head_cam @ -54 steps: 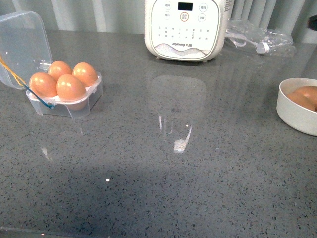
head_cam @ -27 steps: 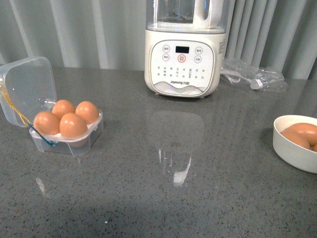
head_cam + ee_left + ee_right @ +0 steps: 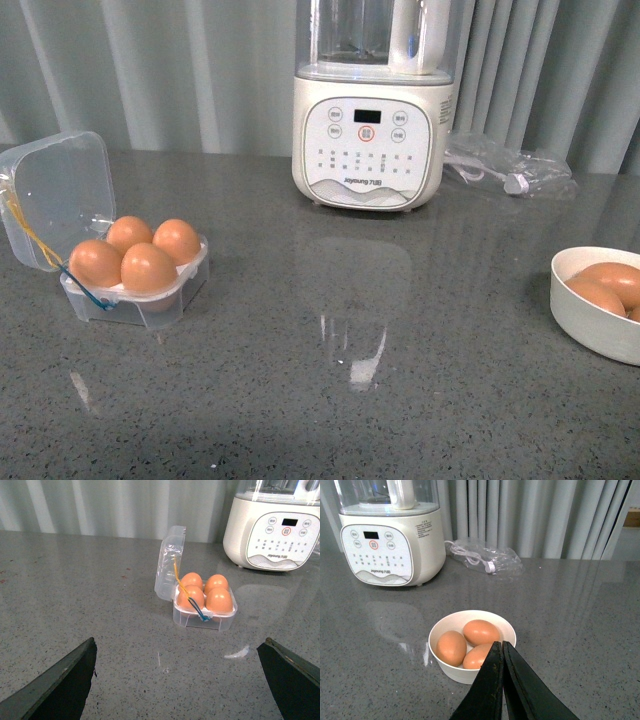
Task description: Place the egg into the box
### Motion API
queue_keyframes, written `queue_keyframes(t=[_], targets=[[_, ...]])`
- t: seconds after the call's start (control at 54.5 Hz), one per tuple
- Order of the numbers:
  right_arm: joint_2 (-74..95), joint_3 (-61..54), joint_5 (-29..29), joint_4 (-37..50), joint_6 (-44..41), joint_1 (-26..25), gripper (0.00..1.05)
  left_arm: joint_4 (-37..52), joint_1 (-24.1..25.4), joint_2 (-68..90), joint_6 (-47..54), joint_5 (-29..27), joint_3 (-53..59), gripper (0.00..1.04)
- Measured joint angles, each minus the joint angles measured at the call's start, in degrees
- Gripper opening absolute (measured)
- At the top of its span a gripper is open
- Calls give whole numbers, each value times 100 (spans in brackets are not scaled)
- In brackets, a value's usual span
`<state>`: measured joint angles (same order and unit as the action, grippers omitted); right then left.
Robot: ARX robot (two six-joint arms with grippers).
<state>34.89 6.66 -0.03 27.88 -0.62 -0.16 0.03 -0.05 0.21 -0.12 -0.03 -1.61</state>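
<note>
While the left gripper (image 3: 178,645) hangs with jaws wide apart above the table (image 3: 75,580), the box (image 3: 205,617) sits ahead of it, lid raised, four eggs (image 3: 218,600) inside; the right gripper (image 3: 500,645), fingers pressed together and empty, points at a white bowl (image 3: 442,666) of three more

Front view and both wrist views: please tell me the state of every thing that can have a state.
box, lid open, all four cells filled with eggs.
bowl, upright, holding three more eggs.
left hand, open, empty.
right hand, shut, holding nothing.
white appliance, upright on the counter.
</note>
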Motion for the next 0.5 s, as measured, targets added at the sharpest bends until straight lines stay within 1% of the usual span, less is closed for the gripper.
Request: queue_keyframes(t=[0.294, 0.459, 0.496], targets=[[-721, -304, 0, -409, 0, 0, 3, 0, 0, 0, 0, 0, 0, 98], [-1244, -452, 0, -787, 0, 0, 3, 0, 0, 0, 0, 0, 0, 98], [-1305, -535, 0, -734, 0, 0, 3, 0, 0, 0, 0, 0, 0, 98]])
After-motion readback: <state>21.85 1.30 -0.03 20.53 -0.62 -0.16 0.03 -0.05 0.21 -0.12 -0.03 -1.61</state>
